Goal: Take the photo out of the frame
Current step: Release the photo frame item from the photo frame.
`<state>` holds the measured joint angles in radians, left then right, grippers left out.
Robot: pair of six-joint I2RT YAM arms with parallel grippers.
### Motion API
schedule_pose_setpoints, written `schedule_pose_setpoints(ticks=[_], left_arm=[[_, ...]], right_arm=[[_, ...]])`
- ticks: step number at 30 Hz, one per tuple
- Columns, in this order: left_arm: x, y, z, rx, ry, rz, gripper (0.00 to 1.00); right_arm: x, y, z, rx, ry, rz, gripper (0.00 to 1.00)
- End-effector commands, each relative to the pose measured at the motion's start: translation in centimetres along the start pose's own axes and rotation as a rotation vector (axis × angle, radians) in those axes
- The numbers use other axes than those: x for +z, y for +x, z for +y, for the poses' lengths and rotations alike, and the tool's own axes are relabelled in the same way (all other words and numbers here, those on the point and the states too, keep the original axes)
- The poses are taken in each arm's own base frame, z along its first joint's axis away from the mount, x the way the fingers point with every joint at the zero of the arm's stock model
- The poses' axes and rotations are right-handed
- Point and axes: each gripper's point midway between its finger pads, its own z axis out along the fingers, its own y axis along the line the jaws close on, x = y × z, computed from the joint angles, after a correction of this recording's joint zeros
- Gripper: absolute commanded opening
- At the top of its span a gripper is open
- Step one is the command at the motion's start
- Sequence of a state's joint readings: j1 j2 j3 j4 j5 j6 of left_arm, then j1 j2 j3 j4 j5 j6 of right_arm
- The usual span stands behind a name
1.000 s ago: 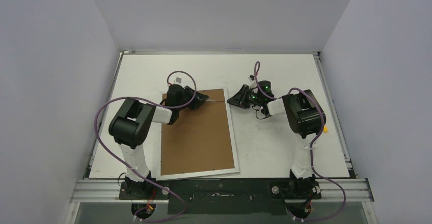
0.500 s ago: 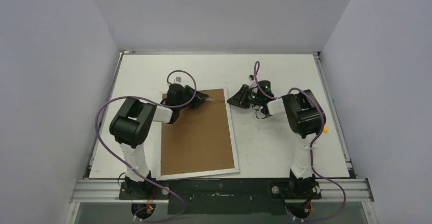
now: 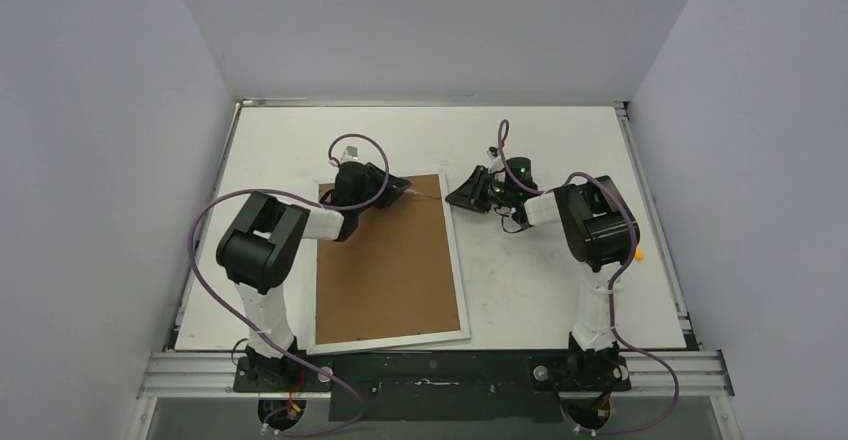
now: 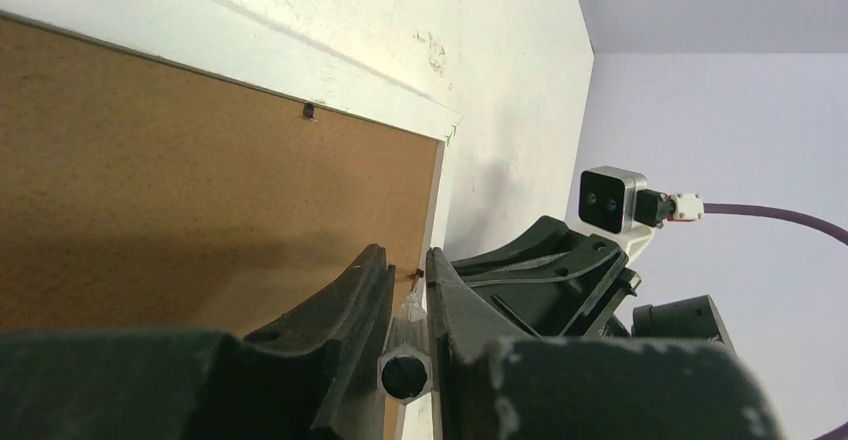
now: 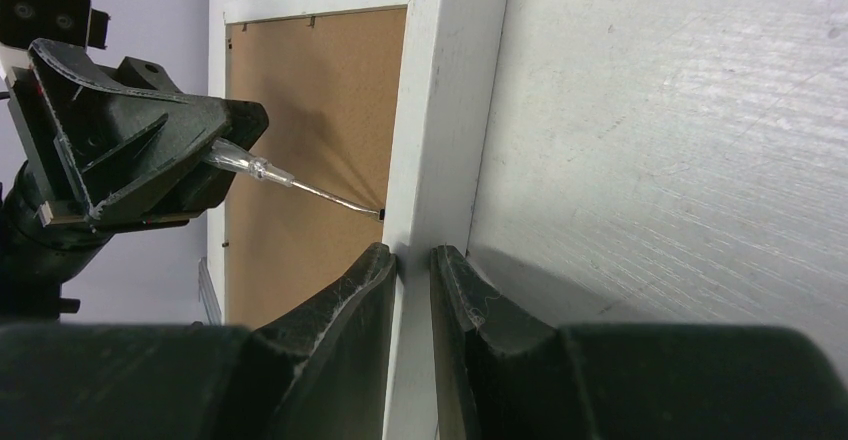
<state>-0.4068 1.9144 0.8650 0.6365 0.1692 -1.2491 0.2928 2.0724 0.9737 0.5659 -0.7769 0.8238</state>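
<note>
The frame (image 3: 390, 260) lies face down on the table, its brown fibreboard back up and a narrow white border round it. The photo is hidden under that back. My left gripper (image 3: 400, 191) is shut on a clear-handled tool (image 4: 408, 332). The tool's thin metal tip (image 5: 320, 196) reaches a small dark tab (image 5: 383, 214) at the back's right edge. My right gripper (image 5: 412, 255) is shut on the frame's white right border (image 5: 440, 110), near the far right corner. In the left wrist view the right gripper (image 4: 560, 270) shows just past the frame (image 4: 200, 180).
The white table (image 3: 560, 290) is walled in by grey panels on three sides. A small orange object (image 3: 638, 255) lies beside the right arm's elbow. A metal rail (image 3: 440, 370) runs along the near edge by the arm bases.
The left wrist has shifted slightly toward the far side of the table, its cable loop moving with it. The tool tip stays at the frame's right edge. The right arm has not moved.
</note>
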Motion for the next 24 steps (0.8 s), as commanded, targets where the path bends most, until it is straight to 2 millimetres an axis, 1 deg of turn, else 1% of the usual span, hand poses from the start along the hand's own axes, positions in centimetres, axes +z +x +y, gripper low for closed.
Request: schedule_pose_setpoints(ticks=[1,8,14,24], left_arm=[[-0.4,3.8,-4.9,0.074,0.090,0.059,0.00],[-0.7,5.1,-5.9,0.112,0.085,0.040,0.00],[-0.3,5.8,-6.3,0.125,0.071,0.013,0.00],[-0.3,7.2,-9.0,0.215,0.128,0.021,0.00]], right_arm=[[1.3,1.5,1.6,-0.048,-0.053,0.056,0.20],[1.3,1.6,1.6,-0.048,-0.053,0.057,0.20],[1.3,1.5,1.6,-0.048,-0.053,0.054,0.20],[1.5,1.7,1.6,-0.051,-0.053,0.062,0.20]])
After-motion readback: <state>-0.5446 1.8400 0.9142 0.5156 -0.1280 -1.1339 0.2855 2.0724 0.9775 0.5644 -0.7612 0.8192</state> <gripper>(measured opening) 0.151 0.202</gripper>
